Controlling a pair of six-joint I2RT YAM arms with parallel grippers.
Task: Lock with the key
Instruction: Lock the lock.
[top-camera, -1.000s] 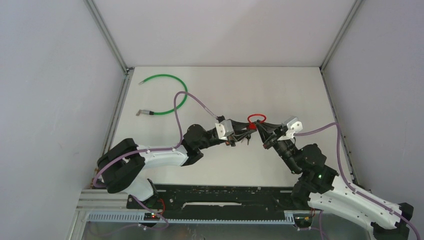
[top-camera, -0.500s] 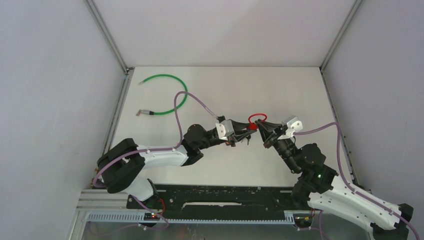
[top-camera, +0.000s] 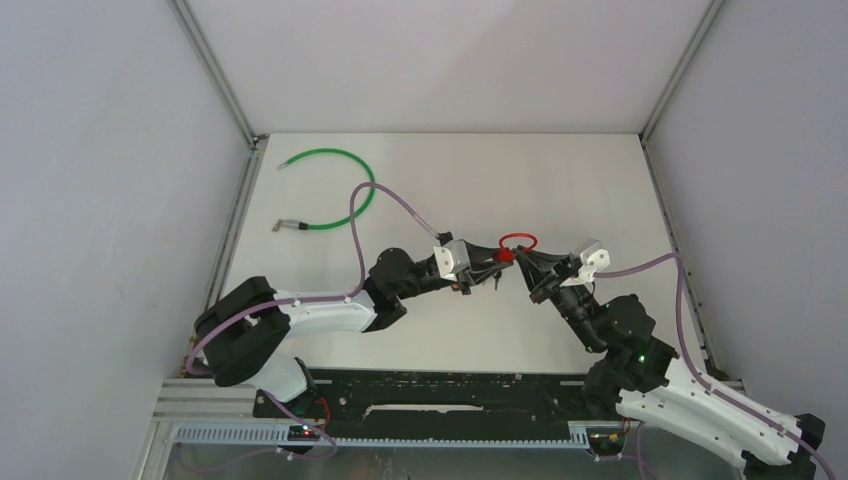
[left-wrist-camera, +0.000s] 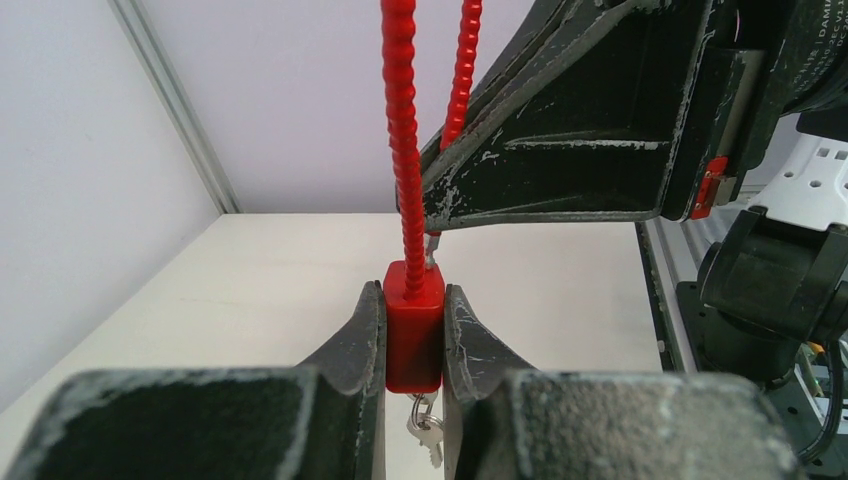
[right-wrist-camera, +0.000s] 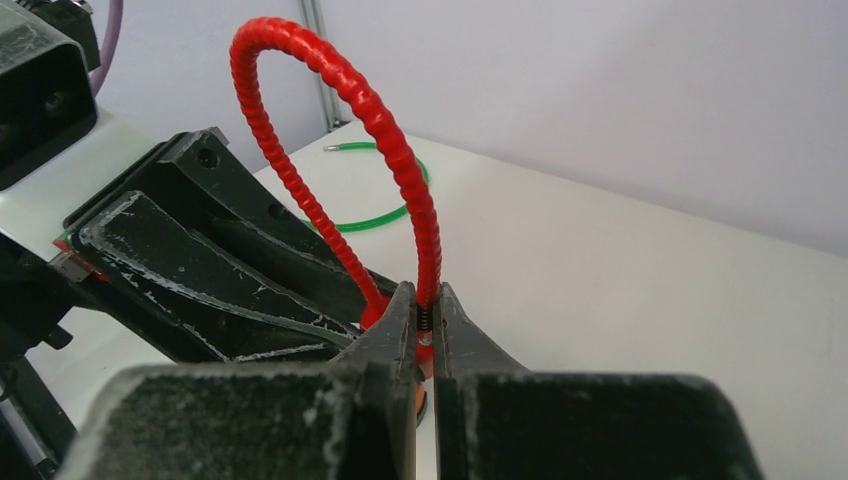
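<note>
The padlock (left-wrist-camera: 413, 330) is a small red block. We see it held off the table (top-camera: 560, 180), near its middle, between the two arms. From its top rises a red shackle (right-wrist-camera: 340, 90), a ribbed flexible cable that arches into a narrow loop. One leg of the loop runs straight into a collar on the block. The other leg ends in a bare metal tip just above the block, and we cannot tell whether that tip is seated. A small silver key (left-wrist-camera: 427, 432) dangles on a ring beneath the block.

The left gripper (left-wrist-camera: 414, 300) clamps the block from both sides, its scuffed black fingers pressed flat against the red faces. The right gripper (right-wrist-camera: 425, 300) comes in from the opposite side. Its fingers are closed almost together and pinch the free leg of the shackle at the metal tip.

In the top view the padlock (top-camera: 506, 254) sits where the left gripper (top-camera: 492, 262) and right gripper (top-camera: 522, 262) meet, with the loop (top-camera: 519, 240) lying over toward the far side.

Well apart, near the table's far left corner, a green cable (top-camera: 372, 185) lies in an open curl with metal ends.
</note>
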